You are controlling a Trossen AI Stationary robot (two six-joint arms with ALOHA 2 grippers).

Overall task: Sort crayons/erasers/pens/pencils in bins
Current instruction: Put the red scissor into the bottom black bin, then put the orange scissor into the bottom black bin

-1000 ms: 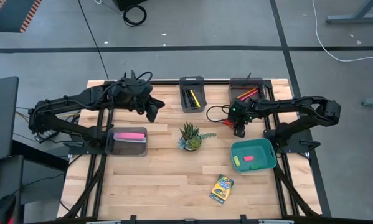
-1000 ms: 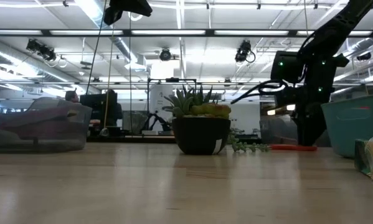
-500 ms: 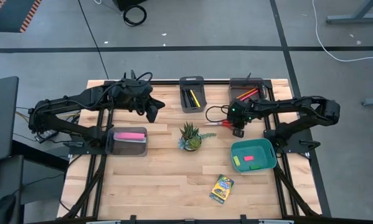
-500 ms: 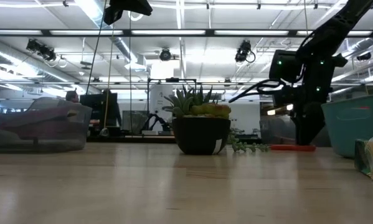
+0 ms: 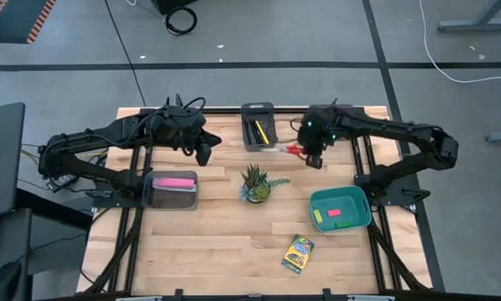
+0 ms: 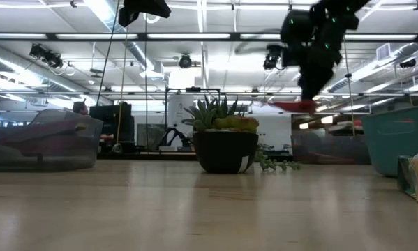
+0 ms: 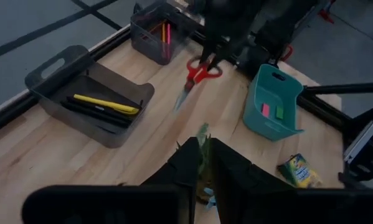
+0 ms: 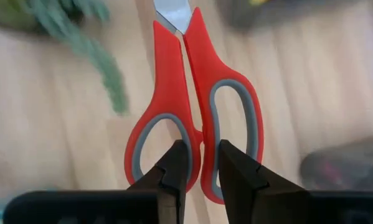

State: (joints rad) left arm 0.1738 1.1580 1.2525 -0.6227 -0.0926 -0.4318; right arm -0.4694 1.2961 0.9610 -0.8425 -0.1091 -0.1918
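Four bins (image 5: 258, 126), one pair of scissors (image 7: 197, 73), one crayon box (image 5: 298, 253), one potted plant (image 5: 255, 184), two robot arms (image 5: 108, 142)

The plant (image 5: 255, 183) is set at the table's middle. Behind it the pen bin (image 5: 258, 126) is placed, the eraser bin (image 5: 340, 208) to its right, the crayon box (image 5: 298, 253) before it.
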